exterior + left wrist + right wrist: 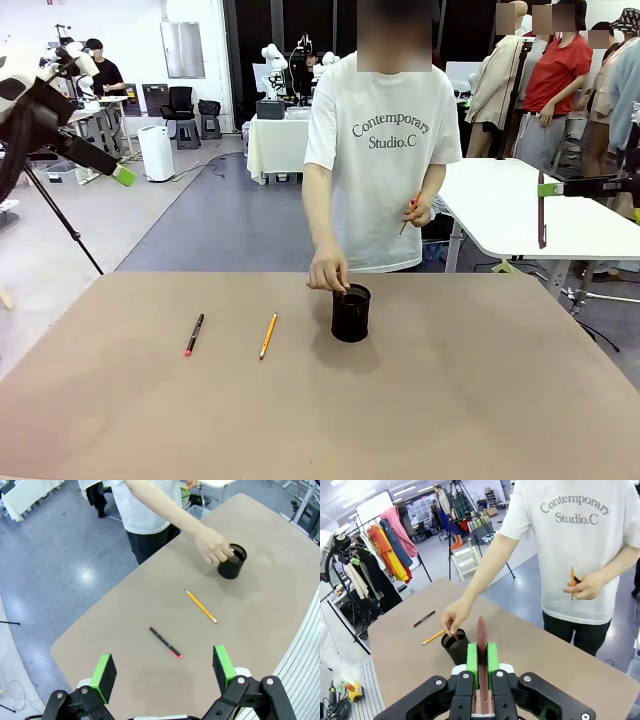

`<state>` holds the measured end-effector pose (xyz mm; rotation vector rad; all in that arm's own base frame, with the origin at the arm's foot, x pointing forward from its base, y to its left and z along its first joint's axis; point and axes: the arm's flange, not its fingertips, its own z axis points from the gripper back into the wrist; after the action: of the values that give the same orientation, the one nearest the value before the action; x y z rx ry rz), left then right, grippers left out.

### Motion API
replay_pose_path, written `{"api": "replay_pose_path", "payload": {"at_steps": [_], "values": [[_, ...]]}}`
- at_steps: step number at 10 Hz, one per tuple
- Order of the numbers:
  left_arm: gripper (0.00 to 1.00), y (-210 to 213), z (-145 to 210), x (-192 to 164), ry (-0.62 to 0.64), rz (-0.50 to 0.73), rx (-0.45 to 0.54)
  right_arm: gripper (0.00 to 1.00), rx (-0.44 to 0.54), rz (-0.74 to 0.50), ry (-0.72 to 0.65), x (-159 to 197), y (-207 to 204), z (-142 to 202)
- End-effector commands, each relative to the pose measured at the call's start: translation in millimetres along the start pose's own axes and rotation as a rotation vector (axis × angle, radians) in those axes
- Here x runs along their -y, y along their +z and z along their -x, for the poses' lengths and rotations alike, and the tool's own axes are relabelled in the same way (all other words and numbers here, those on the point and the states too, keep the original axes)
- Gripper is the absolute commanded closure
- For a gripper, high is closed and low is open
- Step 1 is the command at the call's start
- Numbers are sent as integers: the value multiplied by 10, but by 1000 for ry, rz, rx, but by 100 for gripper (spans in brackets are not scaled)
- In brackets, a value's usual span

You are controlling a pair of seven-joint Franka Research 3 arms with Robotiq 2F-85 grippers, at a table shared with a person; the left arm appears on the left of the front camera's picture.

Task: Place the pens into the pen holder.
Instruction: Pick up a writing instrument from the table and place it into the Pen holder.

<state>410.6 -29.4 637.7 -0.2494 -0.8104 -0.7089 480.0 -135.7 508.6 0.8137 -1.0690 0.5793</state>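
The black mesh pen holder [351, 312] [232, 562] [456, 647] stands mid-table. A person's hand [328, 272] lowers a dark pen into it; the other hand holds an orange pencil [408, 215] [572, 582]. Left of the holder lie a yellow pencil [268, 336] [201, 606] [434, 637] and a black pen with a red end [194, 334] [165, 642] [424, 619]. My left gripper [122, 174] [164, 667] hangs open, high above the table's left side. My right gripper [543, 188] [482, 662] is shut on a dark red pen [541, 215] [481, 635], raised off to the right.
The brown table [480, 400] is bare on its right half and along the front. A white table [510, 205] stands behind on the right. Other people, a tripod [60, 225] and clothes racks [385, 550] are farther off.
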Motion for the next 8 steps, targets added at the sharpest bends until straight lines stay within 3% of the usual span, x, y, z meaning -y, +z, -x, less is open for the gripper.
{"api": "replay_pose_path", "payload": {"at_steps": [1, 8], "values": [[0, 18, -4, -1, -5, 3, 4, 100, 1, -6, 8, -27, -32, -33], [0, 18, -4, -1, -5, 3, 4, 100, 1, -6, 8, -27, -32, -33]]}}
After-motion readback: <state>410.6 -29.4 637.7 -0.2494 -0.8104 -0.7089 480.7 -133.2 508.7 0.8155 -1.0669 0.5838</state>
